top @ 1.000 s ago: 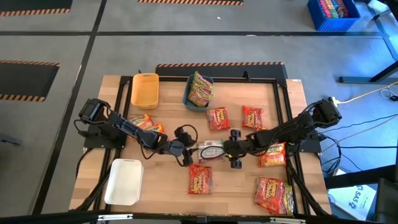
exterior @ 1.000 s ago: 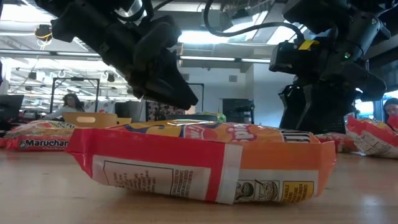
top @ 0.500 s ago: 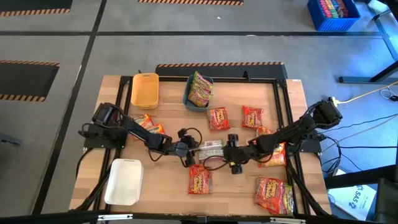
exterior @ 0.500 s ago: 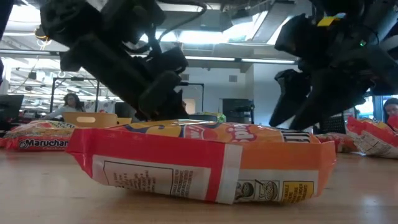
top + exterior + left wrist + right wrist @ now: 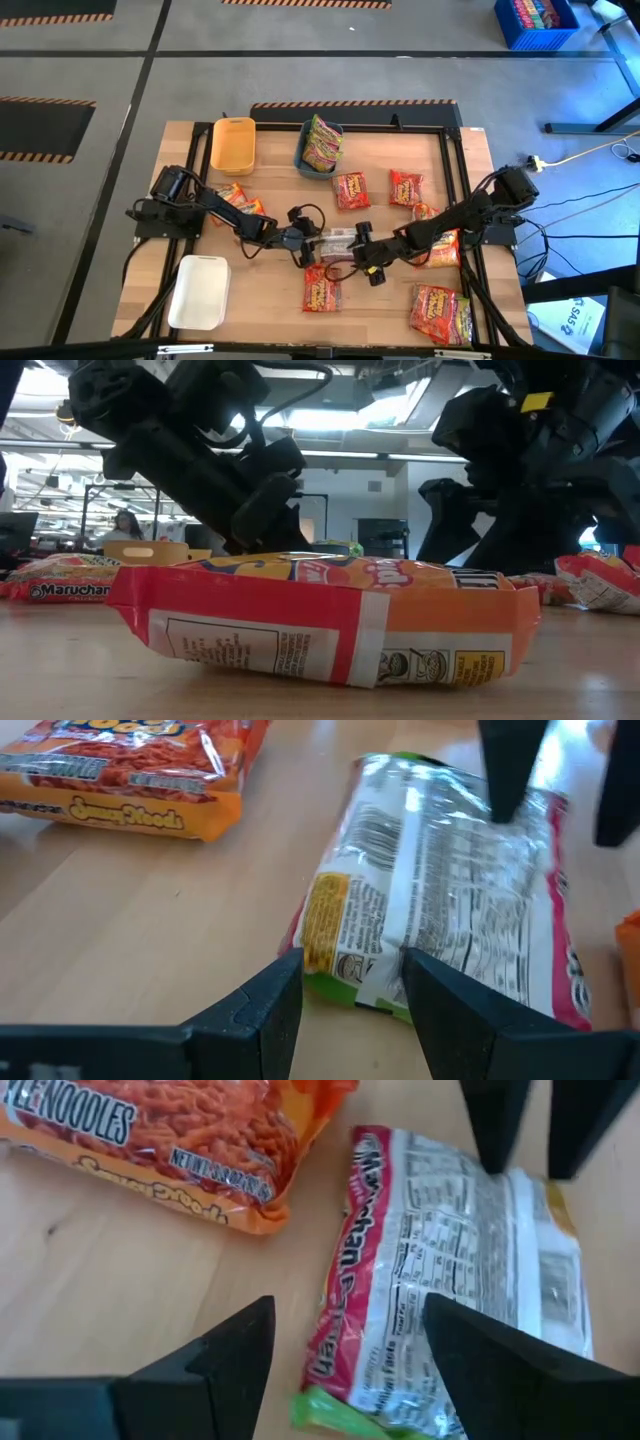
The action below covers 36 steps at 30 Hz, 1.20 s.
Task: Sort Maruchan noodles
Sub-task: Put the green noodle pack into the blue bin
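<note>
A green-edged packet [image 5: 338, 240] lies face down mid-worktop [image 5: 260, 300], flanked at opposite ends by the left end effector [image 5: 305, 243] and right end effector [image 5: 357, 249]. Both are seen spread apart, holding nothing. An orange packet [image 5: 321, 287] lies just beside it.

"maruchan" reads on the far-left packet [image 5: 60, 582] in the low view; "noodles" on the orange packet [image 5: 170, 1140].
</note>
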Each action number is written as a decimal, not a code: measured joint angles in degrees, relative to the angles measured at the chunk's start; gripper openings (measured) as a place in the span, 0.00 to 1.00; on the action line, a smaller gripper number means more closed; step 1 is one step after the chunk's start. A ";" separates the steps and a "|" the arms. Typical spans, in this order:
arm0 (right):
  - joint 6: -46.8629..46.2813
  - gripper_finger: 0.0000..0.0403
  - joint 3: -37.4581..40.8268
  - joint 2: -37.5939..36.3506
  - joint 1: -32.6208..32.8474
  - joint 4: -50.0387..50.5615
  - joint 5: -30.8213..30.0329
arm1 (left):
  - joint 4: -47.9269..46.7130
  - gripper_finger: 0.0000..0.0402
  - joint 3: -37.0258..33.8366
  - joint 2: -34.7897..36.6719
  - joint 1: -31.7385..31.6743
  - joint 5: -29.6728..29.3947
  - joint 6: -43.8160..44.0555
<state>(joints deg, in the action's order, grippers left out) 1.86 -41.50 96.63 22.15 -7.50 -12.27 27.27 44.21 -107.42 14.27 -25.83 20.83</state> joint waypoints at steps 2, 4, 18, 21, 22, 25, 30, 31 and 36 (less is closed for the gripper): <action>1.33 0.64 -0.02 0.77 0.02 -1.16 -0.36 | 0.02 0.42 0.00 0.00 -0.32 -0.16 0.03; 1.90 0.64 -0.02 1.26 0.02 -2.24 -0.61 | 0.01 0.42 0.00 0.00 -0.70 -0.24 0.03; 1.46 0.64 -2.15 -0.62 0.00 0.33 -0.18 | 0.39 0.42 0.00 0.00 -1.08 1.50 2.42; 0.15 0.64 -2.32 -0.53 0.00 0.87 1.40 | 0.50 0.42 0.00 0.00 -1.05 3.90 3.80; -0.30 0.64 -2.34 -0.50 0.00 0.76 2.10 | 0.52 0.42 0.00 0.00 -0.95 4.35 4.31; -1.42 0.64 -2.40 0.12 0.00 0.94 2.27 | 0.55 0.42 0.00 0.00 -0.54 4.12 4.45; -1.57 0.64 -2.40 0.08 0.00 0.47 0.78 | 0.68 0.42 0.00 0.00 -0.56 3.97 4.61; -1.57 0.64 -2.40 0.08 0.01 0.43 0.71 | 0.68 0.42 0.00 0.00 -0.58 3.94 4.63; -1.59 0.64 -2.42 1.15 0.98 0.55 -2.12 | 0.68 0.42 0.00 0.00 -1.47 2.22 7.19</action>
<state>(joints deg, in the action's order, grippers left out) 0.27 -43.91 97.78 23.13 -6.96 -14.39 27.94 44.21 -107.42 12.81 -23.62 28.02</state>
